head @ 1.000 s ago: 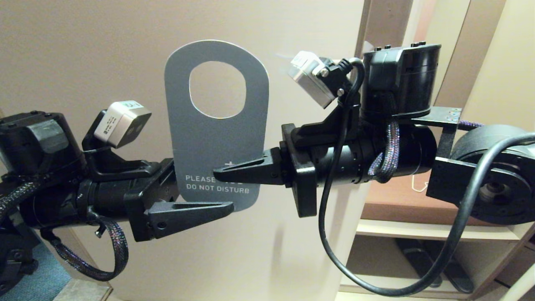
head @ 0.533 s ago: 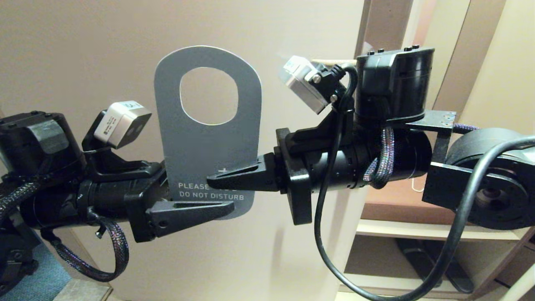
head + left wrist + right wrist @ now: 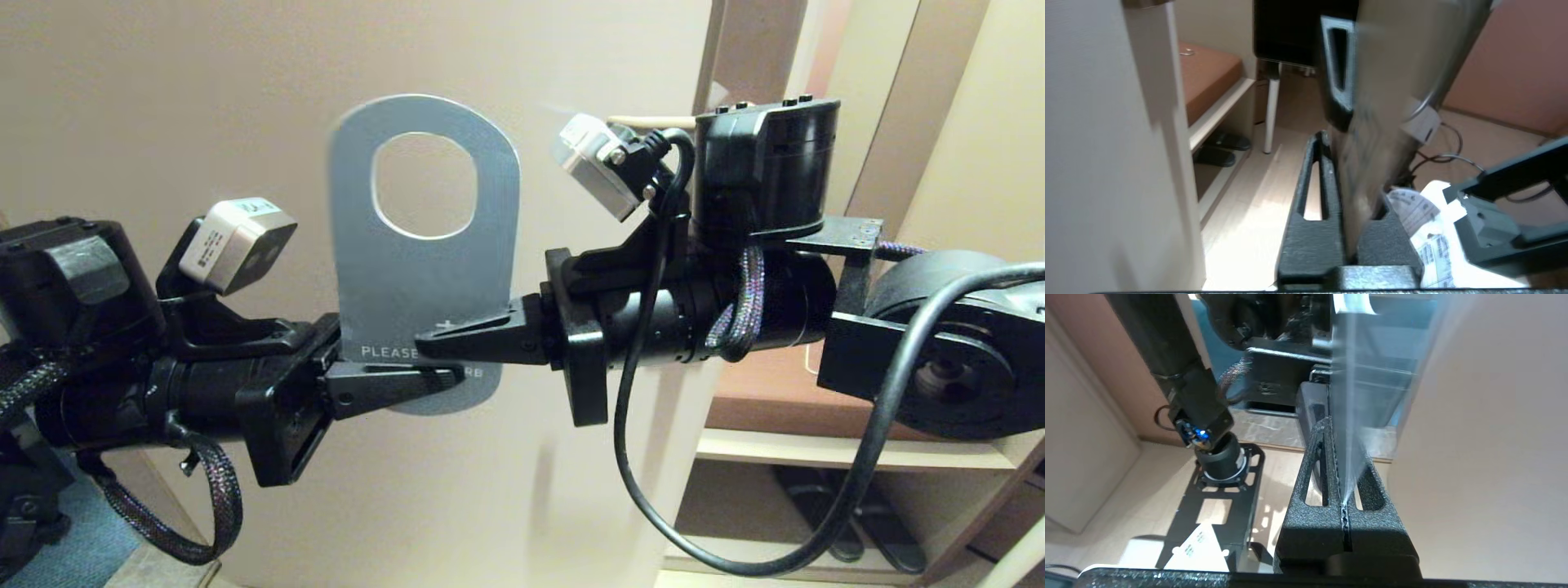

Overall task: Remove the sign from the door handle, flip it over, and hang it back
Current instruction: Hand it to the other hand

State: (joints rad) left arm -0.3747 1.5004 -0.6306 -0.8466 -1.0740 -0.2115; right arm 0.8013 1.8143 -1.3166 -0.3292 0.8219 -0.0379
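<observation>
The left gripper (image 3: 433, 377) reaches in from the left at mid height, fingers clenched on the lower edge of the sign (image 3: 424, 269) — the left wrist view shows the card pinched edge-on between the two black fingers (image 3: 1310, 192). The sign stands upright in front of the pale door (image 3: 163, 106), grey-blue face toward the head camera, its rounded top and hole uppermost, part of the word "PLEASE" legible above the fingers. From the right, the right gripper (image 3: 429, 335) grips the same card just above the left one — the right wrist view shows its fingers (image 3: 1316, 469) clamped on the thin edge.
</observation>
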